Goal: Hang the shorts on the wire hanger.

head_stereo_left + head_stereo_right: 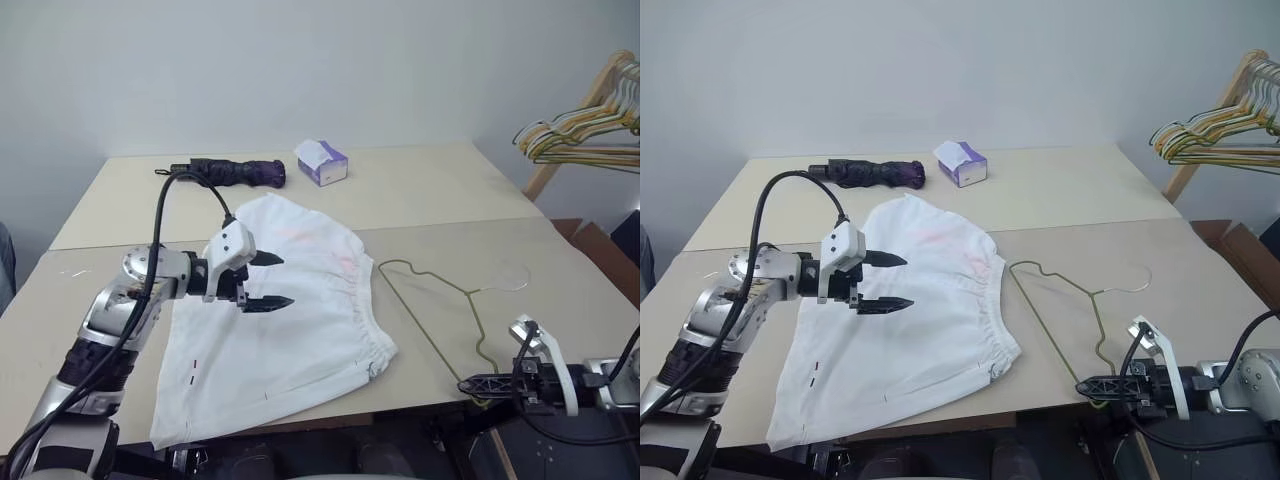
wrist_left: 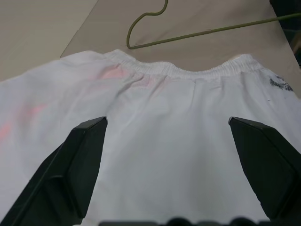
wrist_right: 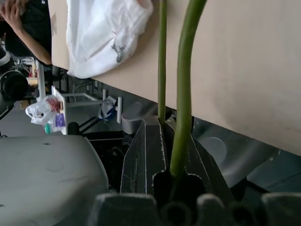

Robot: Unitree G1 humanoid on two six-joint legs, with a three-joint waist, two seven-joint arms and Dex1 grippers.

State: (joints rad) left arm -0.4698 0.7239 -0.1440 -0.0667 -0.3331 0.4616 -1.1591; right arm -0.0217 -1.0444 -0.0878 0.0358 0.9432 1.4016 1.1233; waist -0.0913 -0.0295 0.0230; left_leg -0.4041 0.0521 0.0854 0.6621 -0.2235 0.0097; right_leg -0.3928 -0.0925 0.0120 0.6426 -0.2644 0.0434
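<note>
White shorts lie flat on beige table, directly beneath left gripper, its black fingers spread wide, nothing held. Olive wire hanger lies beside waistband; its near corner overhangs table edge, clamped in closed right gripper. Tissue box well beyond both

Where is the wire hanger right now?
In the head views the hanger lies flat on the table's right half, beside the shorts' waistband, its near corner pinched in the shut right gripper.
</note>
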